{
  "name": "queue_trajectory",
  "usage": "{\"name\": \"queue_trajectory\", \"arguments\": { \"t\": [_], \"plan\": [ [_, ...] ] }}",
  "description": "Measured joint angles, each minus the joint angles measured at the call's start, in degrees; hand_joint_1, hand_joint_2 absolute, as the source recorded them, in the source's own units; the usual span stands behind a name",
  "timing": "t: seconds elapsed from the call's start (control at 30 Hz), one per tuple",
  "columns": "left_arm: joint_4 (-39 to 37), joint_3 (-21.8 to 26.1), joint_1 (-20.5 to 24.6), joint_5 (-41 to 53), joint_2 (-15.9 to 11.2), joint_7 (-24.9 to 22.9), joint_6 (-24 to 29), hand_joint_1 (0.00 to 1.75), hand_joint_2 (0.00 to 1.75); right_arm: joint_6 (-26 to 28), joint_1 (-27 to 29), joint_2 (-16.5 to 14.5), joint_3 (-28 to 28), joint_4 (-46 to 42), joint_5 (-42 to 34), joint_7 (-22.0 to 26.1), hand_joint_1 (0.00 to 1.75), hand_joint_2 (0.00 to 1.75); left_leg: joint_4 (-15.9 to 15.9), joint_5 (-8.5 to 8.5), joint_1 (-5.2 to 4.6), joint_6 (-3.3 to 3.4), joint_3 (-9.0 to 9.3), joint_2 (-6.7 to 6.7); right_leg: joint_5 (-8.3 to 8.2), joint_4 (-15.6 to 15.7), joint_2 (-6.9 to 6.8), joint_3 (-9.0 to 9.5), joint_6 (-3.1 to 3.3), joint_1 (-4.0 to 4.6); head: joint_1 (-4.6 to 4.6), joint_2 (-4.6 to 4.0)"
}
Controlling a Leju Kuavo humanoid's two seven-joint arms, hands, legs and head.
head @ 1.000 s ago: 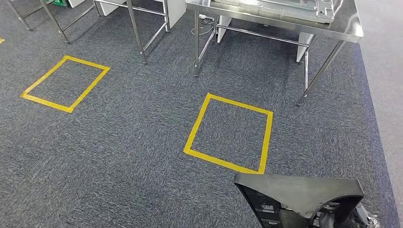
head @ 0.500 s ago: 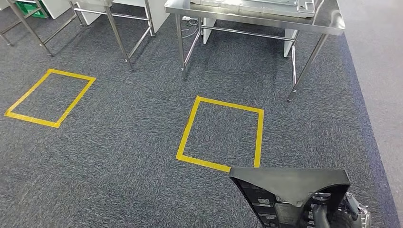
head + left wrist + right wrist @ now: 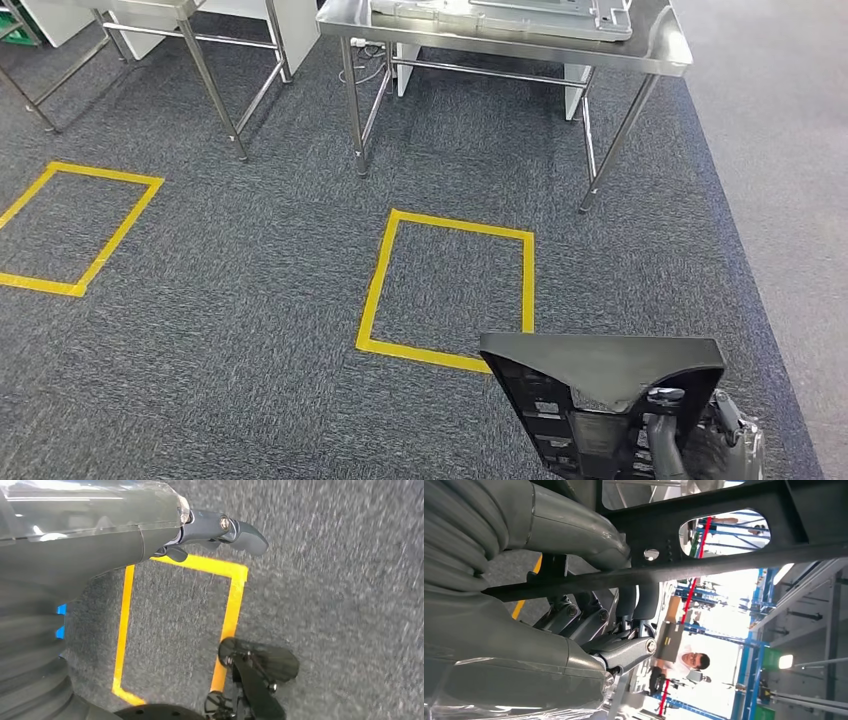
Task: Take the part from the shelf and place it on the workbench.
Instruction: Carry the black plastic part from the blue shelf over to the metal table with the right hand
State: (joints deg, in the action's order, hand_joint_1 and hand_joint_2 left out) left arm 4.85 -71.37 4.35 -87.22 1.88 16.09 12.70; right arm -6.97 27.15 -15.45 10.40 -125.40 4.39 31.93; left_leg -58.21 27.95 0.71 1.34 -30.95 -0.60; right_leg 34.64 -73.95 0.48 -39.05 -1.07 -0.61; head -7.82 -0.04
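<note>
Underfoot, dark grey carpet (image 3: 250, 300), covering most of the floor. Steel desk (image 3: 660, 50) at the far side, on slender legs, bearing a flat metal fixture on its top; a second steel desk (image 3: 200, 60) stands to its left. Yellow taped square (image 3: 450, 290) on the carpet in front of the first desk; a second taped square (image 3: 70, 230) lies well off to the left. Black part (image 3: 600, 385), a flat moulded panel with a ribbed underside, sits low at the near right, above the carpet and well short of the desk, just beyond the near edge of the taped square. Right hand (image 3: 700, 445) holds the part from beneath; its fingers (image 3: 624, 652) are wrapped round a black bar of the part. Left hand (image 3: 200, 535) hangs over the carpet above a taped square, holding nothing, its fingers (image 3: 240, 530) loosely extended and apart. Person in a white top, distant, visible past the edge of the part from the right wrist.
</note>
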Motion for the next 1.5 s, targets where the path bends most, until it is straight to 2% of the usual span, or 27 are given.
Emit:
{"name": "queue_trajectory", "arguments": {
  "t": [0.03,0.1,0.13,0.17,0.23,0.3,0.37,0.43,0.5,0.53,0.63,0.67,0.8,0.83,0.9,0.97,1.03,1.07,1.1,1.17,1.2,1.23,1.3,1.33,1.4,1.47,1.5],
  "plan": [
    [0.00,-0.01,-0.06,-0.01,0.01,0.01,-0.02,0.00,1.75,0.19,-0.07,0.17,-0.14,0.19,0.00,0.00,1.75,1.75,0.00,0.35,-0.03,-0.06,0.43,0.06,-1.72,1.58,-0.07,0.04,0.08,0.01,0.00,0.00],
    [0.01,-0.02,-0.09,0.00,0.05,0.04,-0.09,0.00,1.75,0.67,-0.25,0.48,-0.46,0.48,0.01,-0.01,1.75,1.75,0.09,1.12,-0.06,-0.30,1.43,0.16,-6.67,8.45,-0.35,2.30,0.60,0.20,0.00,0.00],
    [0.01,-0.02,-0.04,0.01,0.07,0.06,-0.12,0.00,1.75,0.84,-0.36,0.62,-0.63,0.61,0.01,-0.02,1.75,1.75,0.13,1.46,-0.11,-0.50,1.84,0.22,-7.65,11.53,-0.62,3.28,0.93,0.45,0.02,0.00],
    [0.02,-0.02,0.00,0.01,0.08,0.07,-0.15,0.00,1.75,1.00,-0.47,0.74,-0.83,0.71,0.01,-0.04,1.75,1.75,0.26,1.73,-0.17,-0.78,2.05,0.31,-7.98,13.48,-0.83,3.92,1.32,0.68,0.04,0.00],
    [0.02,-0.02,0.00,0.01,0.09,0.07,-0.23,0.00,1.75,1.24,-0.58,0.93,-1.14,0.88,-0.01,-0.05,1.75,1.75,0.08,1.76,-0.33,-1.49,2.53,0.53,-7.48,14.75,-0.93,4.18,1.94,0.93,0.06,0.00],
    [0.02,-0.02,-0.01,0.01,0.06,0.05,-0.32,0.00,1.75,1.60,-0.56,1.08,-1.39,0.98,-0.04,-0.05,1.75,1.75,-1.16,1.86,-0.36,-2.09,2.60,0.65,-8.04,15.27,-0.70,5.19,2.54,0.61,0.03,0.00],
    [0.02,-0.02,0.15,0.01,0.01,0.02,-0.34,0.00,1.75,2.05,-0.65,1.24,-1.76,1.05,-0.10,-0.04,1.75,1.75,-5.94,3.07,-0.25,-2.45,0.21,0.62,-7.62,15.58,-0.64,6.33,3.09,0.39,0.01,0.00],
    [0.02,-0.02,0.18,0.04,0.00,-0.01,-0.40,0.00,1.75,2.50,-0.72,1.44,-2.17,1.20,-0.17,-0.04,1.75,1.75,-13.18,5.90,-0.15,-2.81,-4.31,0.61,-6.83,15.63,-0.56,7.05,3.45,0.48,-0.02,0.00],
    [0.03,-0.03,-0.05,0.11,-0.01,-0.02,-0.48,0.00,1.75,2.82,-0.69,1.61,-2.46,1.46,-0.21,-0.04,1.75,1.75,-16.49,7.70,-0.13,-3.06,-7.50,0.61,-5.91,15.61,-0.28,8.05,3.51,0.61,-0.02,0.00],
    [0.04,-0.03,-0.16,0.13,-0.02,-0.02,-0.50,0.00,1.75,2.94,-0.67,1.72,-2.59,1.58,-0.22,-0.05,1.75,1.75,-15.42,7.04,-0.15,-3.00,-7.80,0.61,-5.43,15.61,-0.12,8.72,3.48,0.68,-0.02,0.00],
    [0.03,-0.04,-0.32,0.14,-0.26,-0.03,-0.51,0.00,1.75,3.32,-0.68,2.00,-2.97,1.76,-0.25,-0.10,1.75,1.75,-5.35,0.27,-0.56,-1.68,-5.40,0.59,-3.82,15.64,0.11,10.86,3.17,0.92,-0.01,0.00],
    [0.03,-0.04,-0.32,0.14,-0.37,-0.05,-0.53,0.00,1.75,3.48,-0.70,2.08,-3.11,1.82,-0.26,-0.15,1.75,1.75,-3.07,-0.94,-0.78,-1.26,-4.70,0.54,-3.28,15.66,0.17,11.28,2.88,0.96,0.01,0.00],
    [0.08,-0.08,-0.36,0.13,-0.38,-0.12,-0.57,0.00,1.75,3.98,-0.63,2.46,-3.65,1.98,-0.27,-0.41,1.75,1.75,-0.66,-1.32,-0.79,-0.12,-2.59,0.45,-2.87,14.48,0.28,12.33,1.44,0.92,0.05,0.00],
    [0.10,-0.08,-0.32,0.12,-0.36,-0.11,-0.57,0.00,1.75,4.02,-0.66,2.61,-3.73,1.98,-0.26,-0.42,1.75,1.75,-0.16,-1.26,-0.61,0.16,-1.77,0.46,-3.13,12.76,0.23,11.72,1.10,0.87,0.06,0.00],
    [0.13,-0.09,-0.14,0.10,-0.32,-0.10,-0.57,0.00,1.75,4.15,-0.73,2.90,-3.86,1.99,-0.25,-0.51,1.75,1.75,0.56,-0.83,-0.46,0.51,-0.28,0.49,-2.33,6.90,0.11,7.96,0.43,0.50,0.10,0.00],
    [0.13,-0.10,-0.13,0.09,-0.33,-0.09,-0.57,0.00,1.75,4.43,-0.74,3.20,-4.00,2.02,-0.15,-0.64,1.75,1.75,0.80,0.14,-0.35,0.52,0.87,0.42,0.89,1.05,0.03,2.65,-0.13,0.02,0.11,0.00],
    [0.14,-0.11,-0.32,0.04,-0.31,-0.09,-0.58,0.00,1.75,4.90,-0.72,3.55,-4.17,2.09,-0.02,-0.76,1.75,1.75,0.84,1.54,-0.12,0.21,2.50,0.29,3.42,0.51,-0.13,-0.32,-0.60,-0.37,0.11,0.00],
    [0.15,-0.13,-0.38,0.02,-0.29,-0.09,-0.60,0.00,1.75,5.14,-0.71,3.73,-4.27,2.14,0.01,-0.81,1.75,1.75,0.84,2.34,0.03,0.00,3.54,0.22,2.61,2.66,-0.25,-0.62,-0.83,-0.53,0.11,0.00],
    [0.16,-0.15,-0.42,-0.01,-0.28,-0.09,-0.61,0.00,1.75,5.38,-0.70,3.91,-4.34,2.21,0.03,-0.85,1.75,1.75,0.87,3.17,0.14,-0.24,4.44,0.19,-0.03,5.75,-0.43,-0.53,-1.01,-0.66,0.11,0.00],
    [0.18,-0.22,-0.37,-0.11,-0.27,-0.09,-0.62,0.00,1.75,5.81,-0.71,4.19,-4.45,2.45,0.10,-0.98,1.75,1.75,0.86,4.81,0.14,-0.86,6.01,0.20,-7.76,11.37,-0.87,-0.26,-0.80,-0.61,0.12,0.00],
    [0.19,-0.25,-0.32,-0.16,-0.26,-0.11,-0.62,0.00,1.75,6.02,-0.70,4.29,-4.50,2.59,0.15,-1.06,1.75,1.75,1.19,5.41,0.08,-1.26,6.54,0.24,-10.31,12.76,-0.95,-0.17,-0.41,-0.47,0.10,0.00],
    [0.20,-0.28,-0.22,-0.21,-0.26,-0.13,-0.63,0.00,1.75,6.21,-0.74,4.45,-4.56,2.71,0.19,-1.13,1.75,1.75,1.23,5.52,0.00,-1.71,7.14,0.27,-11.33,13.38,-0.88,0.04,0.12,-0.34,0.08,0.00],
    [0.22,-0.32,0.03,-0.21,-0.24,-0.16,-0.66,0.00,1.75,6.46,-0.87,4.73,-4.67,2.81,0.31,-1.21,1.75,1.75,0.24,4.74,0.07,-2.49,7.41,0.32,-10.49,13.93,-0.46,1.31,1.12,-0.33,0.05,0.00],
    [0.23,-0.33,0.17,-0.21,-0.24,-0.16,-0.68,0.00,1.75,6.56,-1.02,4.85,-4.72,2.83,0.35,-1.22,1.75,1.75,-1.92,3.94,0.12,-2.73,6.67,0.33,-10.04,14.31,-0.38,2.17,1.56,-0.41,0.05,0.00],
    [0.24,-0.36,0.38,-0.21,-0.23,-0.16,-0.77,0.00,1.75,6.76,-1.33,4.94,-4.84,2.93,0.42,-1.30,1.75,1.75,-8.27,3.81,0.27,-2.96,2.90,0.35,-9.01,14.70,-0.36,3.77,2.23,-0.44,0.04,0.00],
    [0.24,-0.38,0.34,-0.25,-0.20,-0.25,-0.86,0.00,1.75,6.98,-1.64,5.01,-4.99,3.22,0.49,-1.56,1.75,1.75,-14.24,7.32,0.28,-3.09,-2.21,0.35,-7.56,14.76,-0.26,5.41,2.64,-0.25,0.03,0.00],
    [0.24,-0.39,0.25,-0.29,-0.19,-0.30,-0.90,0.00,1.75,7.08,-1.74,5.05,-5.06,3.41,0.55,-1.75,1.75,1.75,-15.53,9.59,0.27,-3.10,-4.25,0.35,-6.77,14.77,-0.14,6.35,2.72,-0.14,0.03,0.00]
  ]
}}
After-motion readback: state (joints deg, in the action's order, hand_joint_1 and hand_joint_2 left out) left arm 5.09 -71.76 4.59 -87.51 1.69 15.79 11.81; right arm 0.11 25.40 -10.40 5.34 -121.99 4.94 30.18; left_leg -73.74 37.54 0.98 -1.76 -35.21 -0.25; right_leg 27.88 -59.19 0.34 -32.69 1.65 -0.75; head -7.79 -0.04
